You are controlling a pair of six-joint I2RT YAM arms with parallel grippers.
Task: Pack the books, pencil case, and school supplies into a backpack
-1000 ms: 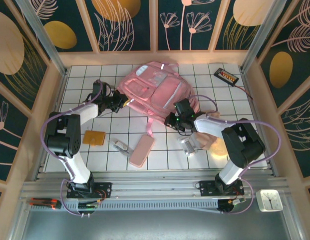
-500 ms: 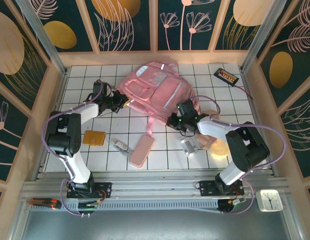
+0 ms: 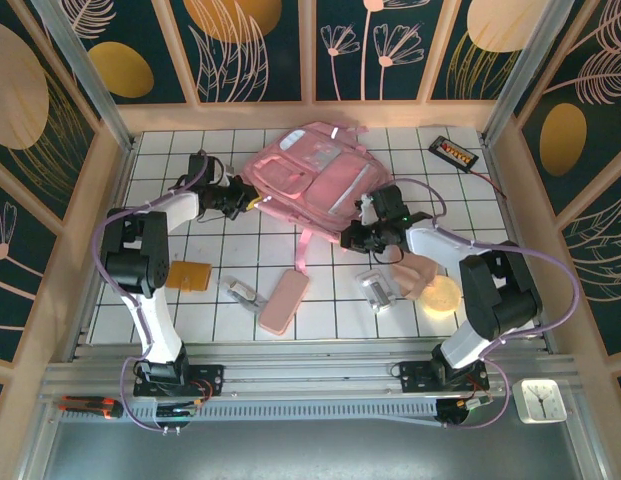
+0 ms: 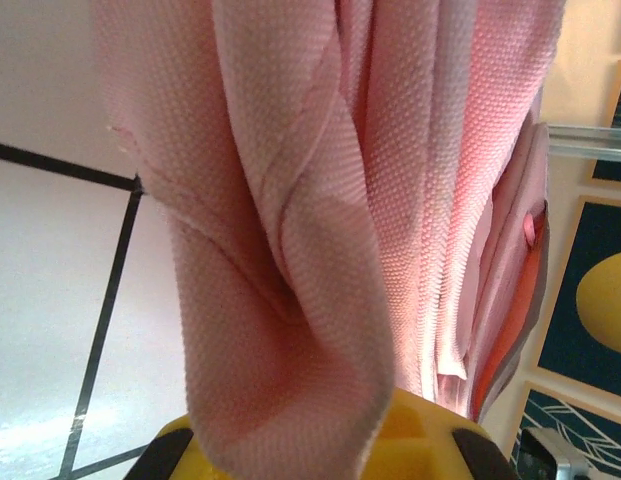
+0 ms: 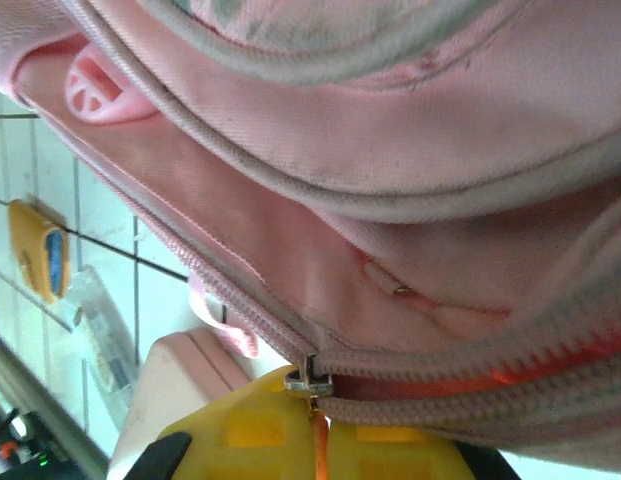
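The pale pink backpack (image 3: pixel 312 172) lies at the back of the tiled table. My left gripper (image 3: pixel 247 203) is at its left edge, shut on a fold of pink backpack fabric (image 4: pixel 290 250) that hangs over the yellow fingers (image 4: pixel 430 440). My right gripper (image 3: pixel 362 217) is at the backpack's right side, shut on the orange pull of the zip slider (image 5: pixel 311 378). The salmon pencil case (image 3: pixel 283 301) lies near the front. An orange-brown pad (image 3: pixel 189 275) and silver clip pieces (image 3: pixel 242 293) (image 3: pixel 377 289) lie around it. The books are out of view.
A black slab with an orange label (image 3: pixel 454 151) sits at the back right corner. A pale peach shape with a bright yellow patch (image 3: pixel 438 294) lies under the right arm. Wooden walls (image 3: pixel 110 190) close in both sides.
My right gripper has shut and risen a little with the zip pull. The backpack has shifted and turned slightly. The left gripper moved a little, still gripping.
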